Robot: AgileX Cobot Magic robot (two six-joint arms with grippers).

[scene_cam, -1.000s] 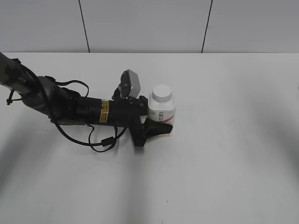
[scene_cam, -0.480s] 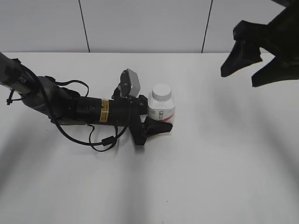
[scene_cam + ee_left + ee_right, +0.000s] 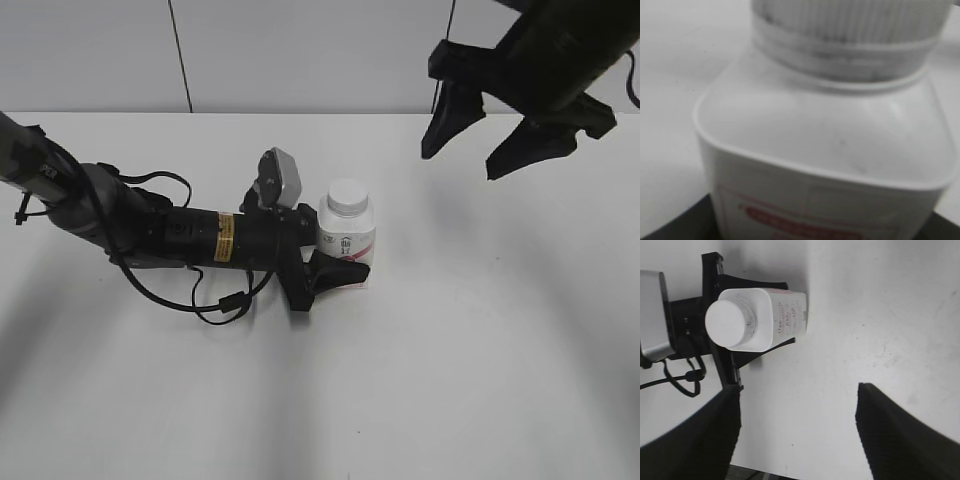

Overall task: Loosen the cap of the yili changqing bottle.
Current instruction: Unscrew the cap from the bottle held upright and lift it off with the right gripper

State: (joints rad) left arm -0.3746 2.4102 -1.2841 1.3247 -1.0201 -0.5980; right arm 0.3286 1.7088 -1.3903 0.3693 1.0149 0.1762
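The yili changqing bottle [image 3: 347, 248] stands upright on the white table, white and squarish with a pink-and-red label. Its white ribbed cap [image 3: 347, 198] sits on the neck. My left gripper [image 3: 338, 262] lies low along the table and is shut on the bottle's lower body. The left wrist view shows the bottle [image 3: 825, 165] filling the frame, with the cap [image 3: 850, 25] at the top. My right gripper [image 3: 465, 150] is open and empty, high above the table to the right of the bottle. The right wrist view looks down on the bottle [image 3: 770, 320] and cap [image 3: 731, 323] beyond the open fingers [image 3: 710, 435].
The left arm [image 3: 150, 235] with its cable loop [image 3: 215, 300] stretches across the left part of the table. A grey camera block [image 3: 280, 180] sits on its wrist beside the bottle. The table's far edge meets a panelled grey wall [image 3: 300, 55].
My right gripper has come into view from the upper right and moved left toward the bottle. The left arm and the bottle have not moved.
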